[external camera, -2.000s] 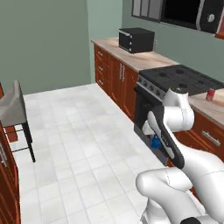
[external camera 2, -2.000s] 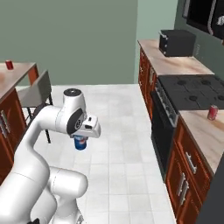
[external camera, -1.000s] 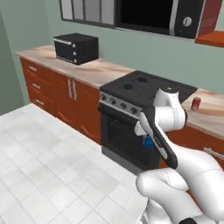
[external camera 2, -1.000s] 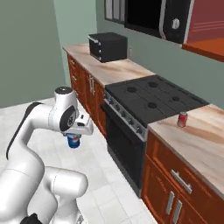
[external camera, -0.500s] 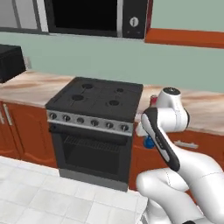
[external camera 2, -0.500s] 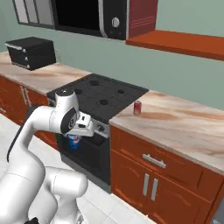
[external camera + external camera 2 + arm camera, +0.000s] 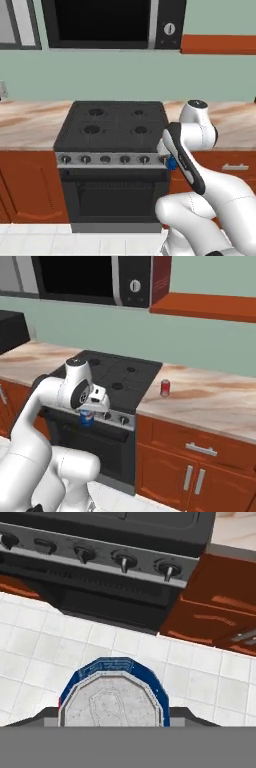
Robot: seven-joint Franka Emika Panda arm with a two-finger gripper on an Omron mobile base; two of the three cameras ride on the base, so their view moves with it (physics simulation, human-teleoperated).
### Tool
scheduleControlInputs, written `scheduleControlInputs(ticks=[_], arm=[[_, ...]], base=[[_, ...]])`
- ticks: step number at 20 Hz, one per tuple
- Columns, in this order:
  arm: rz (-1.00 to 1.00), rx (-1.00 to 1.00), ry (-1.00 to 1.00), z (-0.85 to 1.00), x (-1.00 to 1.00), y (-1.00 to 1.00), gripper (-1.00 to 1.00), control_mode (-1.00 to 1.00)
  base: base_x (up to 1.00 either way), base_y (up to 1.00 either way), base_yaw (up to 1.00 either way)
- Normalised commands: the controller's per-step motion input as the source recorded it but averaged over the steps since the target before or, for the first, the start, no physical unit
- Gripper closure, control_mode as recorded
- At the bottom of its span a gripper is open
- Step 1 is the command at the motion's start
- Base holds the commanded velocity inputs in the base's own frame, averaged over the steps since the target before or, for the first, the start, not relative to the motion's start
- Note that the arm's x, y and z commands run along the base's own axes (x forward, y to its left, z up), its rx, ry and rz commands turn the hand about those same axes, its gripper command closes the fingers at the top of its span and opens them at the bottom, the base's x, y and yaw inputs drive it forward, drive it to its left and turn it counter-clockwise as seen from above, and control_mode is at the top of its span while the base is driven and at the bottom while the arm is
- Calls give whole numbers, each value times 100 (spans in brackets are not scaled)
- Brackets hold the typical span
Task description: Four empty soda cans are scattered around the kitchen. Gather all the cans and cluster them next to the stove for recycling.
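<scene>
Gripper (image 7: pixel 88 415) is clamped on a blue can (image 7: pixel 86 417), held in the air in front of the stove (image 7: pixel 116 382), about level with the knob strip (image 7: pixel 114 417). In the hand view the blue can's (image 7: pixel 114 694) silver top faces the camera, with white floor tiles (image 7: pixel 200 677) below it and the knobs (image 7: pixel 124 561) and oven door (image 7: pixel 107 602) across the top.

From the left base view, only a sliver of the blue can (image 7: pixel 171 163) peeks out beside the forearm, just right of the stove's (image 7: pixel 116 125) front corner.

Red can (image 7: pixel 165 388) stands upright on the counter (image 7: pixel 210 401), just right of the stove edge, near but not touching it. Well apart from the blue one.

Microwave (image 7: pixel 100 278) is mounted above the stove. Cabinets (image 7: pixel 197 471) sit below the counter on the right.
</scene>
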Motion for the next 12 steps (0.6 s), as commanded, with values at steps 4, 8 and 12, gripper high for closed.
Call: scheduleControlInputs(ticks=[4, 8, 12], arm=[[0, 0, 0, 0, 0, 0, 100, 100], [0, 0, 0, 0, 0, 0, 100, 100], [0, 0, 0, 0, 0, 0, 100, 100]], base=[[66, 2, -35], [39, -65, -3], [36, -84, 0]])
